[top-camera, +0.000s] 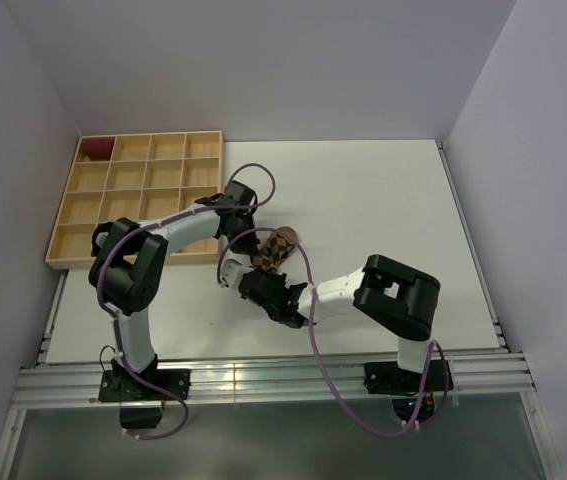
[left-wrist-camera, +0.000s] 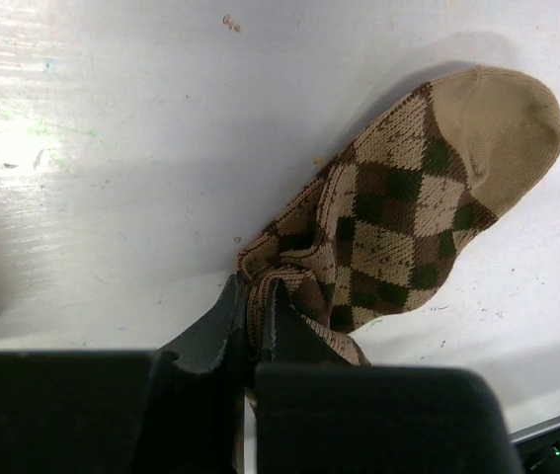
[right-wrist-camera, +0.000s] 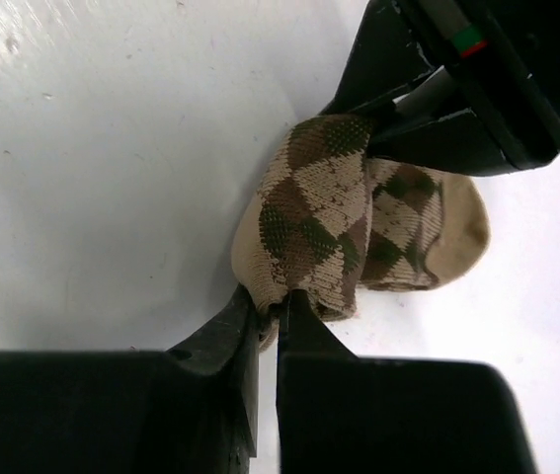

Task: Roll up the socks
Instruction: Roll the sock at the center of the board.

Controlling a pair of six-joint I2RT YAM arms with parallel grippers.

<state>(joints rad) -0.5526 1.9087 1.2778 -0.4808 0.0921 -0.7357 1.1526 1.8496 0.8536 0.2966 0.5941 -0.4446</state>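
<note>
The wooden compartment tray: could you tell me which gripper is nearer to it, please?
Left. The left gripper pinches the argyle sock just off the tray; the right gripper holds it farther away.

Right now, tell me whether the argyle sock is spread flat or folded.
Folded over. The tan argyle sock doubles back across its flat toe end, pinched by the right fingers and the left fingers.

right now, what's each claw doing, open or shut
left claw: closed on the tan argyle sock
right claw: closed on a fold of the same sock
</note>
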